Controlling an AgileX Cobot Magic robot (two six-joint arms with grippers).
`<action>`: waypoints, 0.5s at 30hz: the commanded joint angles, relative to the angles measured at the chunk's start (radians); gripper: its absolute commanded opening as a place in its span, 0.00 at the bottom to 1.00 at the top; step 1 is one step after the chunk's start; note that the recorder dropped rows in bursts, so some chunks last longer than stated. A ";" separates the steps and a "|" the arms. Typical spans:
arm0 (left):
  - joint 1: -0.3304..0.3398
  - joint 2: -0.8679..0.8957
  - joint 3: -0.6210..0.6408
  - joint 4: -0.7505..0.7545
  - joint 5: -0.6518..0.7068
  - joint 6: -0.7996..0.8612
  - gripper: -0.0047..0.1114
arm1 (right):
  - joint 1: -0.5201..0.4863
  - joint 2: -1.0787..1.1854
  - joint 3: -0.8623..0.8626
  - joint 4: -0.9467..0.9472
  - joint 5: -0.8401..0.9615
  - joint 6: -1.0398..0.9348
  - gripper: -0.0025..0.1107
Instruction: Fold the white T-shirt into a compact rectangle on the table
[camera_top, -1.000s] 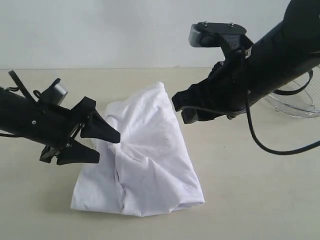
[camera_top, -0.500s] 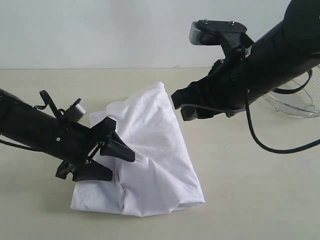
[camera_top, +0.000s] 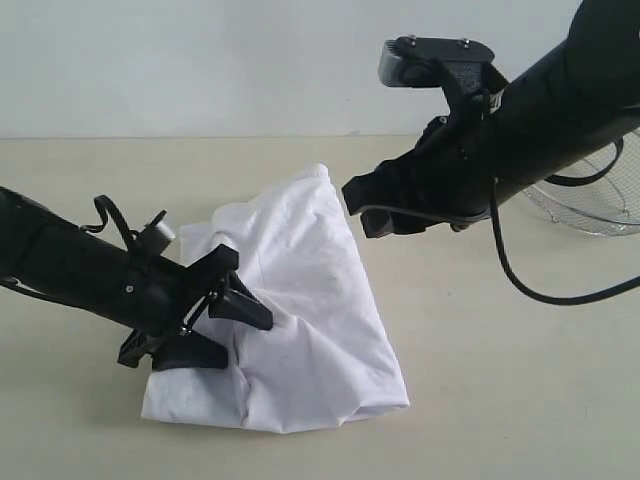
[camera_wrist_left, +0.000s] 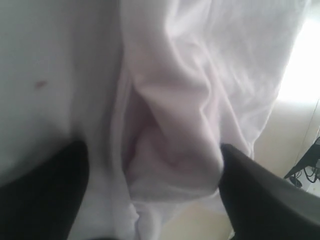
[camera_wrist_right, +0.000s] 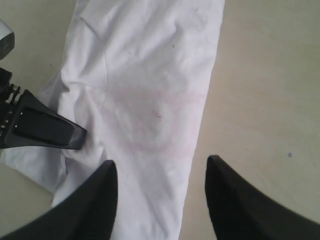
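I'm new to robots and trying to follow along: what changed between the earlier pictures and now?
The left hand came down and slid in toward the left side of the white T-shirt. Its open jaws now sit on either side of a raised fold, not closed on it. Nothing was taken hold of or let go. The right hand stayed open above the shirt's right side, and the shirt lay unmoved on the table.

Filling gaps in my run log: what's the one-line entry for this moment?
left gripper: open, straddling a white T-shirt fold | right gripper: open, above it | shirt: rumpled, on table
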 joint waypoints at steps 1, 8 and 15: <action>-0.006 0.008 -0.001 -0.053 0.032 0.037 0.63 | -0.006 -0.007 0.002 -0.006 -0.013 -0.004 0.44; -0.006 0.008 -0.001 -0.084 0.013 0.052 0.63 | -0.006 -0.007 0.002 -0.006 -0.013 -0.006 0.44; -0.006 0.008 -0.001 -0.114 -0.002 0.080 0.63 | -0.006 -0.007 0.002 -0.006 -0.019 -0.009 0.44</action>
